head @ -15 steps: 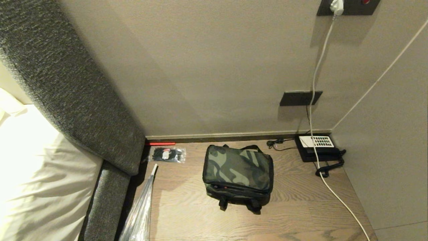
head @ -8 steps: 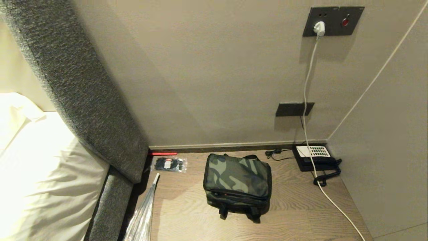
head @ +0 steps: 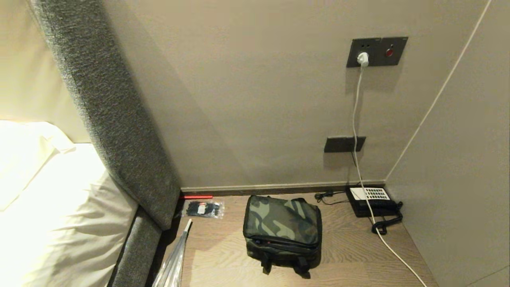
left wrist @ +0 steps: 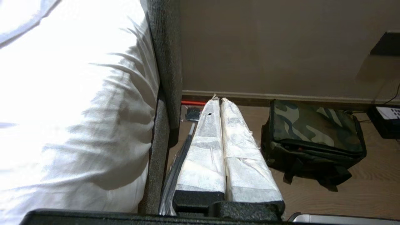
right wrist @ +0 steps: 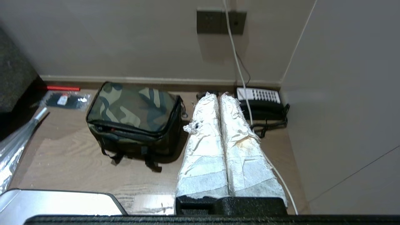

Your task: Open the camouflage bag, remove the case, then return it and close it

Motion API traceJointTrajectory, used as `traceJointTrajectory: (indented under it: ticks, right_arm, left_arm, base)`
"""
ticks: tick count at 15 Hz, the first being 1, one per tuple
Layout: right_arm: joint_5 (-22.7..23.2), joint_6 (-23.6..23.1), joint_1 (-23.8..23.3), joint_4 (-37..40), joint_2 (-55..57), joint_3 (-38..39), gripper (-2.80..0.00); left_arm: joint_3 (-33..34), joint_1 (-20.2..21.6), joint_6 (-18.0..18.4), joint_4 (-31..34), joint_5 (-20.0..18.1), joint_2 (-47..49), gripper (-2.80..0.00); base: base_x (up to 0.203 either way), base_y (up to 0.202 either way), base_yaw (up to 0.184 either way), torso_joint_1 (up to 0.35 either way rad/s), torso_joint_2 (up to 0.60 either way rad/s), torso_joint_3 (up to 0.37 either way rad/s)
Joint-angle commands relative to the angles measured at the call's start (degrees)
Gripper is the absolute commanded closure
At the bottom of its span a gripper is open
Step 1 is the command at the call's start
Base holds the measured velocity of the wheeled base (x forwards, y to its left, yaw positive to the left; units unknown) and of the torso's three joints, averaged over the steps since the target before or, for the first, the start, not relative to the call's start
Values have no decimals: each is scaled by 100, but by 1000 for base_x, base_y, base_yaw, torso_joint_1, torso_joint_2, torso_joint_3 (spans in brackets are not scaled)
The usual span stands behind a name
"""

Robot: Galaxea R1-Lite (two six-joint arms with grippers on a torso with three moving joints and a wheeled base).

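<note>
Head view: camouflage bag [head: 282, 230] zipped shut, upright on wooden tabletop [head: 350, 255], roughly centred, straps trailing at front edge. Case not visible anywhere. Clear packet of black ties [head: 203, 209] well to robot's left of bag, near back edge; red strip [head: 196, 196] just behind it along skirting. Clear plastic-wrapped stick [head: 175, 259] at tabletop's left edge, beside grey upholstered headboard [head: 115, 119]. White pillow [head: 51, 207] beyond headboard. Black telephone with white keypad panel [head: 372, 201] in back right corner, apart from bag. White cable [head: 358, 131] down from wall socket plate [head: 376, 52], across telephone, off front of tabletop.

Left wrist view: left gripper [left wrist: 220, 101] clear of tabletop, white-wrapped fingers pressed together, holding nothing, bag off to one side, untouched.

Right wrist view: right gripper [right wrist: 218, 95] likewise clear, fingers together, empty, between bag and telephone in line of sight.
</note>
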Motion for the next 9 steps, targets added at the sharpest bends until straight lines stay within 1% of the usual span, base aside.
traceJointTrajectory:
  ticks: [1, 9]
  right_arm:
    - [4, 12, 2, -1, -7, 1, 0]
    - [4, 21, 2, -1, -7, 1, 0]
  left_arm:
    - [18, 8, -3, -1, 2, -11, 0]
    - [18, 0, -3, -1, 2, -11, 0]
  base:
    - [0, 0, 0, 2, 4, 207]
    - [0, 0, 0, 2, 2, 202]
